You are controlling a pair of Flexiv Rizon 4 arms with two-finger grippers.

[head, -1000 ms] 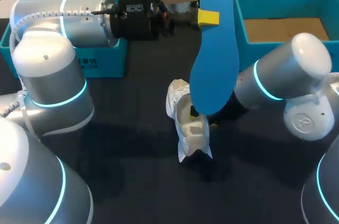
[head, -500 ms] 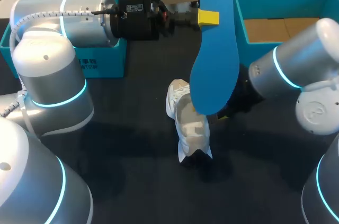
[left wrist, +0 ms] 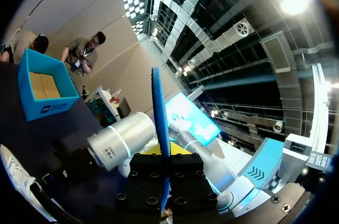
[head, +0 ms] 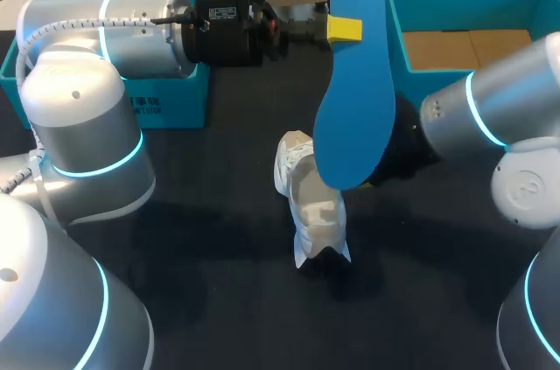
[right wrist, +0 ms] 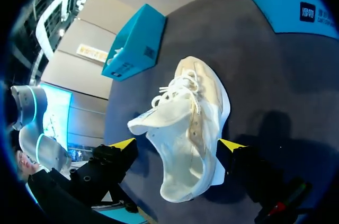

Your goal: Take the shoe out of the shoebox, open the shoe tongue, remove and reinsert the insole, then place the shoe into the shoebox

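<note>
One teal box [head: 166, 108] sits on the dark surface [head: 219, 256] at 10 o'clock of the white shoe [head: 315, 212]. At the shoe's 12 o'clock the left claw [head: 344, 29] pinches the blue insole [head: 354, 108] aloft. The right claw [right wrist: 177, 144] gapes, one fingertip on either side of the shoe. The second teal box [head: 395, 20] lies at 2 o'clock.

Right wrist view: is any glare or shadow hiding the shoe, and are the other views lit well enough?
Right wrist view: no glare, white sneaker evenly lit, a dark shadow on the table beside it. Head view: the blue insole hides part of the sneaker, with soft shadow around it. Left wrist view: insole edge-on, table dim.
</note>
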